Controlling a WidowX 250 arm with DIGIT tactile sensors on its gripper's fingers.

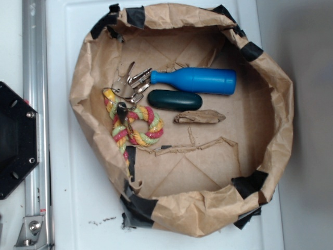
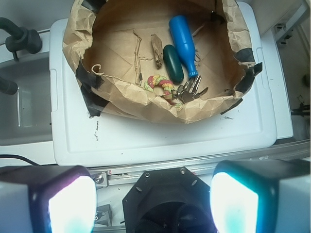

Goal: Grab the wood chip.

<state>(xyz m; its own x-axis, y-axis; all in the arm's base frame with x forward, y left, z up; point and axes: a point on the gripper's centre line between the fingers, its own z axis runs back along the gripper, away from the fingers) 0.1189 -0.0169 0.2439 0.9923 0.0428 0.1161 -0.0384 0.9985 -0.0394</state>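
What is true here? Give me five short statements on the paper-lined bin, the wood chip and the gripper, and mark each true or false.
1. The wood chip lies beside the dark green capsule. True.
2. The blue bottle stands upright. False: it lies on its side.
3. The gripper is shut on the wood chip. False: its fingers stand wide apart, well outside the brown paper liner, holding nothing.
4. The keys lie next to the rope ring. True.
5. The wood chip rests on top of the rope ring. False: it lies apart from it on the paper floor.
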